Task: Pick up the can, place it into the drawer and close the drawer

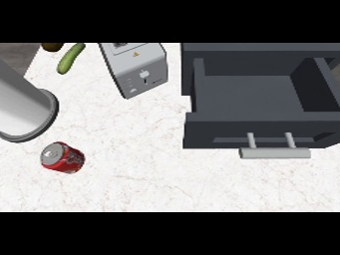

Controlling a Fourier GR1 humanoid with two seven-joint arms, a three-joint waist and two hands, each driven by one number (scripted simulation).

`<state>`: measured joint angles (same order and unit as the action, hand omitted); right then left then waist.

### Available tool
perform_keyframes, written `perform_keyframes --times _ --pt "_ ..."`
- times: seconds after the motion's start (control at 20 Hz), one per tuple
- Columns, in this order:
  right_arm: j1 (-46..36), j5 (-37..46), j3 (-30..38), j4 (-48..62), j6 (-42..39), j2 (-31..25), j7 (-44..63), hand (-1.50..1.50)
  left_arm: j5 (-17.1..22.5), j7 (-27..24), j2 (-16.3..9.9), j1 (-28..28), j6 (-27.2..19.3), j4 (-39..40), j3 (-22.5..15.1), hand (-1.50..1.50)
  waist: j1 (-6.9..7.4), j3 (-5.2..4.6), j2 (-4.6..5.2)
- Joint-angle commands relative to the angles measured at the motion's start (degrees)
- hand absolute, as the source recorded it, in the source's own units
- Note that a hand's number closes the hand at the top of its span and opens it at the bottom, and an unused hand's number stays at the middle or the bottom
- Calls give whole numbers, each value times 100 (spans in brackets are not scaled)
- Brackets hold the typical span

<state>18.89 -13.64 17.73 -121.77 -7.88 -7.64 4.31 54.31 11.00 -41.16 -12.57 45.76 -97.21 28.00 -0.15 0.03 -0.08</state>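
No hand is seen in the head view, so finger state cannot be told for either one. A grey cylinder (10, 97) is shown at the left edge, slanting down to the right; its round end cap is turned toward the counter, just above the can. Whether it is part of an arm, and if so which arm, cannot be told.

The can (62, 157) is red with a silver top and is stood on the counter (150, 174) at lower left, tilted slightly in the view, near the cylinder's end but not touched by it. It is well apart from the drawer.

The drawer (264, 99) is dark grey and is pulled open at the right; nothing is seen inside. A pale bar handle (274, 152) is carried on two posts at its front, toward the lower edge.

A white toaster (135, 67) is placed between cylinder and drawer, at the top, slanted. A green cucumber (70, 58) is laid at upper left, beside a brown thing (51, 47) cut off by the top edge; what that is cannot be told.

The counter is white marble.
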Motion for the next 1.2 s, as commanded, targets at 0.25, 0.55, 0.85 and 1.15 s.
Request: perform_keyframes --times 0.25,0.55,0.85,1.15 --pt "546 -855 741 -194 -672 -183 -15 -150 1440 1148 -477 328 -612 302 -228 -150 -46 2 -2" --pt "822 -874 967 0 -1168 -50 -406 -150 535 1181 421 656 -897 163 -712 -150 -60 -1 4" --pt "349 -887 1189 19 -971 -78 17 -150 190 1424 809 708 -1126 -133 -803 -150 2 -2 4" --pt "418 -784 1301 77 -1284 -38 -32 -150 -795 1140 1297 1403 -1153 673 -1119 -150 -29 -3 11"
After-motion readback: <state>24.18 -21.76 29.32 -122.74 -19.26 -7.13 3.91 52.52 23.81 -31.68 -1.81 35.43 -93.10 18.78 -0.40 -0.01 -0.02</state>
